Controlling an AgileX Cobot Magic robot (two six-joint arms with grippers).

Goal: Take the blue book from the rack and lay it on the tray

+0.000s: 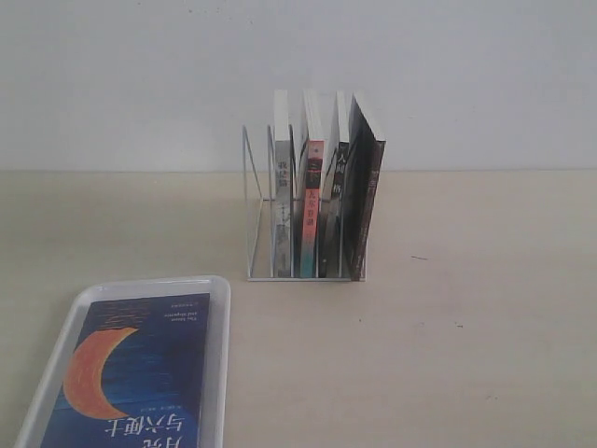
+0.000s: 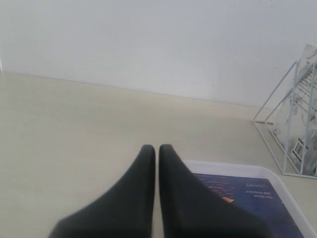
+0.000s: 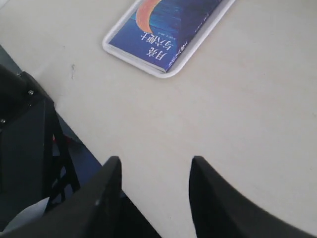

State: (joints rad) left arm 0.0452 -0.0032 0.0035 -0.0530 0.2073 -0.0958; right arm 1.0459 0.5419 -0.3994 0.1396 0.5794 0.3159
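One blue book (image 1: 140,373) lies flat, cover up, in the single white tray (image 1: 222,355) at the lower left of the exterior view. The frame's bottom edge cuts off both. The cover shows an orange crescent and white Chinese characters, upside down in this view. In the right wrist view they read 月亮与六便士 (image 3: 163,47), and the left wrist view shows small print that looks like "The Moon and Sixpence".

One wire rack (image 1: 303,219) stands at the centre of the exterior view on the pale table (image 1: 466,327), close beside the tray. It holds four upright books: a white-spined one (image 1: 282,187), a red-and-teal-spined one (image 1: 312,201), a black-spined one (image 1: 334,210) and a black-covered one (image 1: 368,196) leaning at the right end. Their spine lettering is too small to read.

The two grippers show only in the wrist views. The left gripper (image 2: 157,148) has its jaws closed together, empty, above the tray's near rim. The right gripper (image 3: 156,171) has its jaws partly open, empty, above the bare table edge.
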